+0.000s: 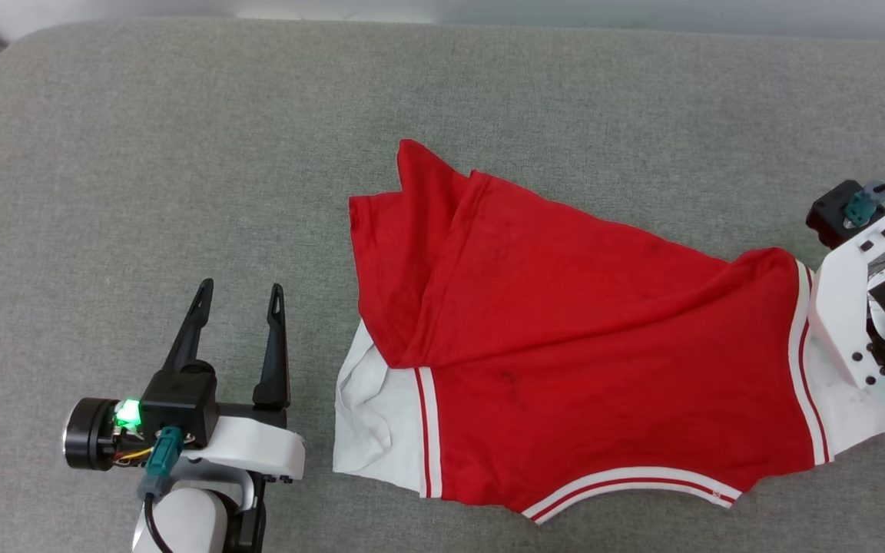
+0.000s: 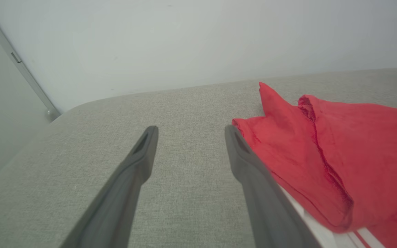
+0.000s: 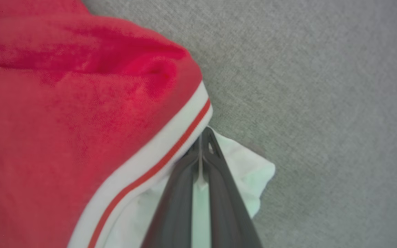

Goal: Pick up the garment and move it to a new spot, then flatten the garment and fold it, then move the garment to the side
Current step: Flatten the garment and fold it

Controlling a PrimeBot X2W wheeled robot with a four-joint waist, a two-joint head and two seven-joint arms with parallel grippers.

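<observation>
The garment [image 1: 565,338] is a bright red shirt with white sleeve ends and striped trim, spread rumpled across the grey cushion, its top layer folded over. My left gripper [image 1: 241,298] is held open above the bare cushion just left of the garment, touching nothing. In the left wrist view the left gripper [image 2: 189,132] has cushion between its fingers and the garment's [image 2: 322,144] red edge to the right. My right gripper [image 3: 203,136] is shut on the garment's [image 3: 64,120] white sleeve end, right beside the striped trim. The head view shows the right wrist at the garment's right edge.
The grey cushioned surface [image 1: 181,153] reaches to a rounded far-left corner, with a pale wall [image 2: 184,41] behind it. Wide bare cushion lies left of and behind the garment.
</observation>
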